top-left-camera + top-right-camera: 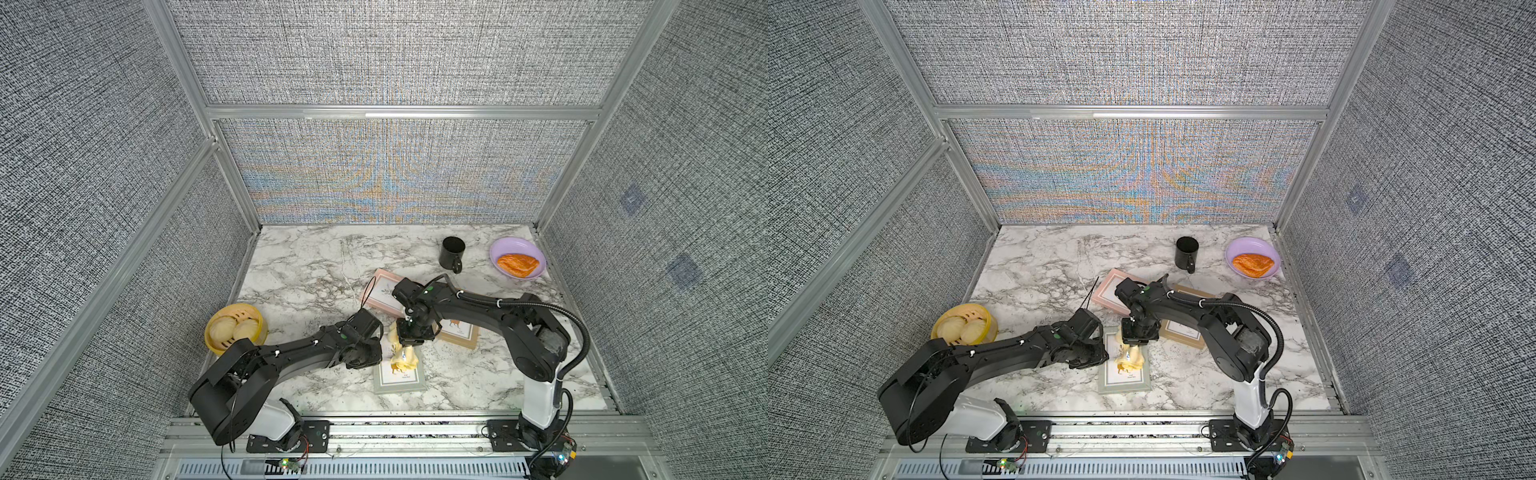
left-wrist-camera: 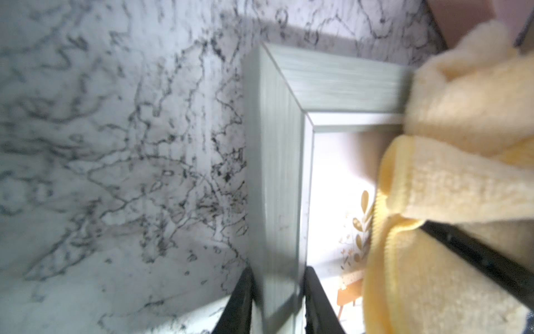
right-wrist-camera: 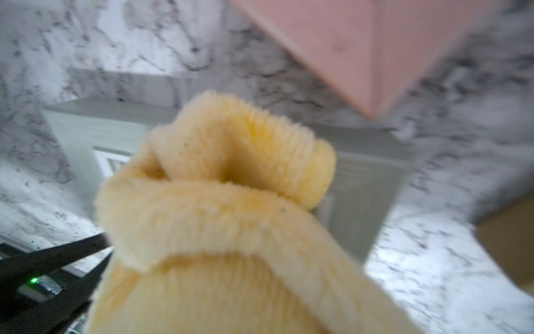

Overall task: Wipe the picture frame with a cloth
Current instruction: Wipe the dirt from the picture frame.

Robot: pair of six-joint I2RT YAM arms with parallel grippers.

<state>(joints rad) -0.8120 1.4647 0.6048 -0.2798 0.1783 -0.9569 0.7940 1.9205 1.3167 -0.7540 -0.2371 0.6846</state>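
In both top views the right tool, pinched tight on the bunched cloth, rests it on the grey picture frame by the front edge of the worktop. In the left wrist view the left tool clamps that frame's side rail. The right wrist view shows cloth across it; wiping seems underway, with much glass left.

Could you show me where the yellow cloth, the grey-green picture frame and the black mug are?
yellow cloth (image 1: 405, 358): a top view, on its bunched folds.
grey-green picture frame (image 1: 1124, 387): a top view, on its near border.
black mug (image 1: 448, 258): a top view, on its outer wall.
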